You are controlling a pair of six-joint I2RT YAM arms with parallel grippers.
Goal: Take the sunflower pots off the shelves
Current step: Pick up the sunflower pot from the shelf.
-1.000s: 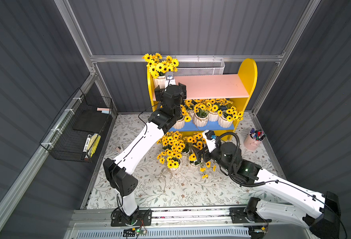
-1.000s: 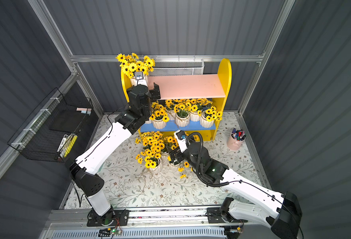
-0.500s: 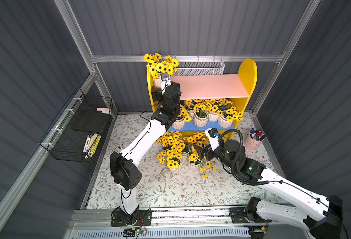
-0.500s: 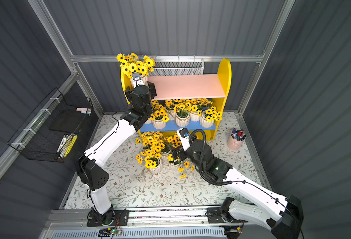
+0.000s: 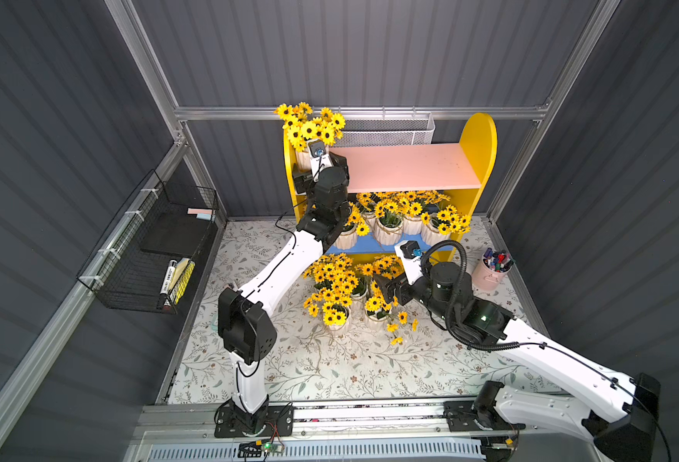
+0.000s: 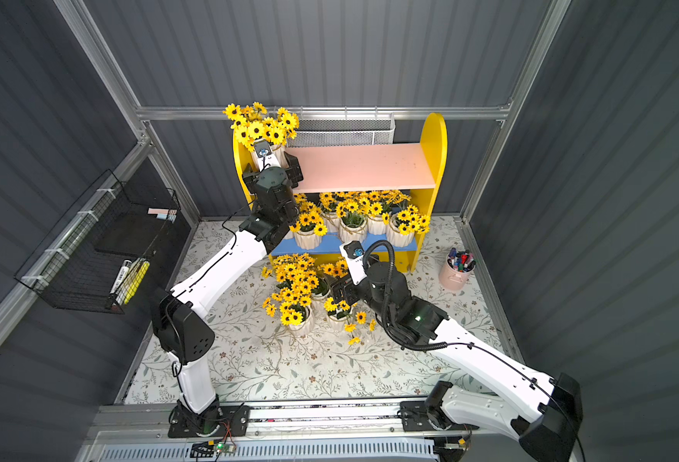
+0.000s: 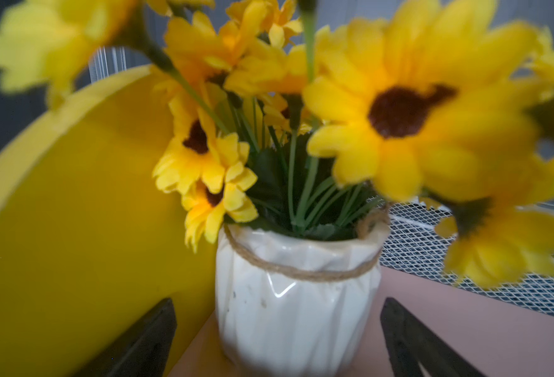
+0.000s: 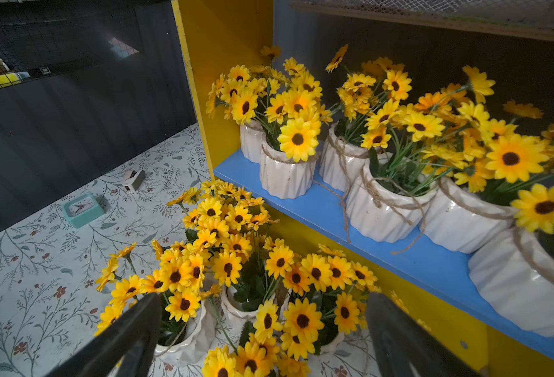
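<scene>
**Shelves** (image 5: 477,140): 1 unit, set against the back wall, with 2 boards.

**Pink upper board** (image 5: 405,168): 1 sunflower pot (image 7: 296,303) is stood in the corner by the yellow side panel (image 7: 73,212). Its white body and twine are shown plainly in the left wrist view only; in both top views they are mostly covered by the wrist.

**Left gripper** (image 7: 278,300): spread wide, 1 finger either side of this pot. Contact cannot be told.

**Blue lower board** (image 8: 383,251): 6 pots (image 8: 285,176) are counted in the right wrist view.

**Floral mat** (image 5: 329,372): at least 3 further pots (image 8: 190,339) are made out under crowded blooms, just in front of the shelves.

**Right gripper** (image 8: 264,295): fully spread above these blooms, nothing in it.

**Right wrist view only:** 1 teal clock (image 8: 83,209).

**Top views only:** 1 pink cup of pens (image 5: 491,270).
</scene>
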